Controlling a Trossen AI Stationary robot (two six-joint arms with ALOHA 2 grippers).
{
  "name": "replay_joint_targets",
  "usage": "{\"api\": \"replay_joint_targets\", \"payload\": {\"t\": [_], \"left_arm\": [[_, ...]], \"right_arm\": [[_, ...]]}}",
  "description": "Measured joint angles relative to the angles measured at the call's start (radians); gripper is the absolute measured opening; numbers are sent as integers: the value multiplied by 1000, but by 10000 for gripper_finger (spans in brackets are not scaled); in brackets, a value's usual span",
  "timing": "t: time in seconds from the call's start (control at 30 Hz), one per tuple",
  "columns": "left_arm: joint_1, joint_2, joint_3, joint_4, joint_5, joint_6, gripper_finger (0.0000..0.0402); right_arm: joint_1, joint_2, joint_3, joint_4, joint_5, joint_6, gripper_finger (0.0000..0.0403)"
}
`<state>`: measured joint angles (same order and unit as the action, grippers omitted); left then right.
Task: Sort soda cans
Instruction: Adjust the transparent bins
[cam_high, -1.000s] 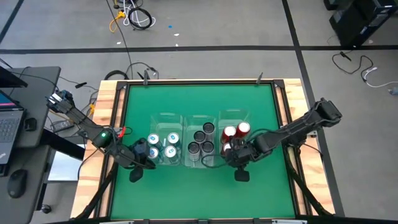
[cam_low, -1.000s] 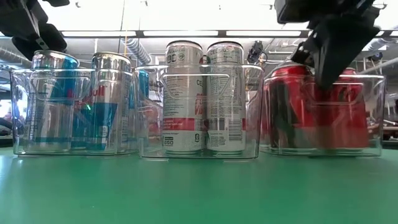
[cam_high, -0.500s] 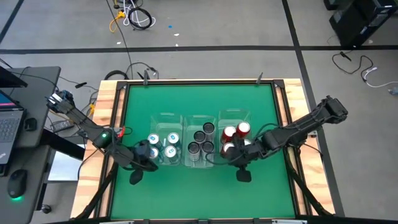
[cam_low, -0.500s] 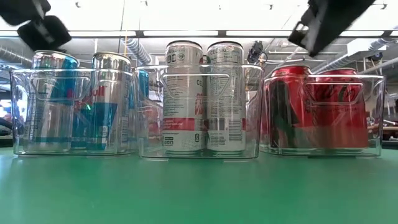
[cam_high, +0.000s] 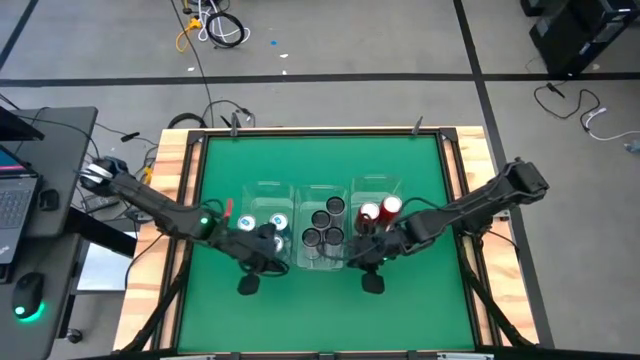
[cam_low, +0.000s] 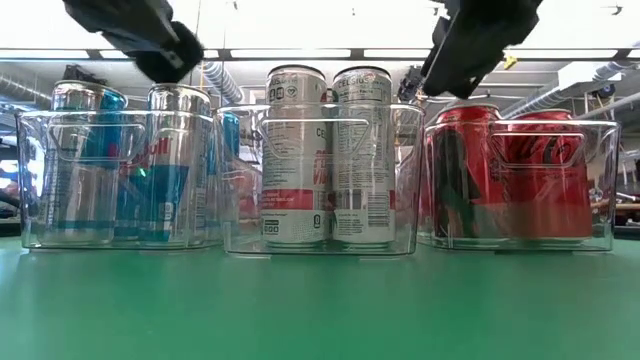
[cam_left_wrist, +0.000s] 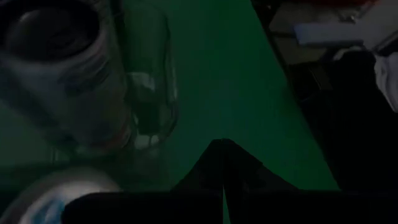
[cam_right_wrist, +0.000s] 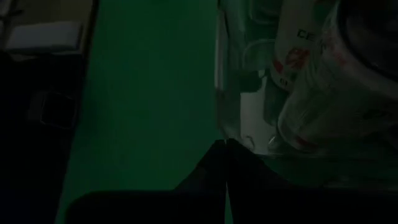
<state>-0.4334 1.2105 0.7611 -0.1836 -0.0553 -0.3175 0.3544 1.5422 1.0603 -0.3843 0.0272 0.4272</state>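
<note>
Table (cam_high: 320, 165): green mat, wooden frame, seen whole from above.

Bins: we count three clear ones in a row near the middle of the mat. Left bin (cam_low: 30, 180), middle bin (cam_low: 240, 180), right bin (cam_low: 605, 180).

Blue cans (cam_low: 165, 165): silver with blue print and pale tops, upright in the left bin. From above we see two tops clearly; the left arm covers the rest.

Grey cans (cam_low: 330, 155): silver-white sides, dark tops, upright in the middle bin. Four tops (cam_high: 322, 225) show from above.

Red cans (cam_low: 545, 170): upright in the right bin. Two tops (cam_high: 378, 211) show from above; any others lie under the right arm.

Left gripper (cam_high: 265, 246): above the near end of the left bin, by the wall it shares with the middle bin. In the left wrist view its fingers (cam_left_wrist: 214, 165) meet at the tips, closed on nothing, with a can top and a bin corner just beyond.

Right gripper (cam_high: 365, 250): above the near end of the right bin, by its inner wall. In the right wrist view its fingers (cam_right_wrist: 221, 165) are likewise pressed together and empty, with a bin corner and cans beside them.
</note>
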Motion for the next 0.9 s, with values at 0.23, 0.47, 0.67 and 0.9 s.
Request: {"api": "replay_joint_targets", "payload": {"t": [0.23, 0.47, 0.67, 0.9], "left_arm": [[58, 155, 101, -57, 55, 115, 0], [88, 252, 141, -35, 53, 162, 0], [112, 260, 151, -37, 42, 183, 0], [134, 247, 147, -51, -9, 205, 0]], "right_arm": [[-16, 12, 0, 18, 3, -11, 0], [-35, 18, 0, 14, 5, -12, 0], [-49, 24, 0, -12, 9, -12, 0], [-43, 4, 53, -82, 25, -51, 0]]}}
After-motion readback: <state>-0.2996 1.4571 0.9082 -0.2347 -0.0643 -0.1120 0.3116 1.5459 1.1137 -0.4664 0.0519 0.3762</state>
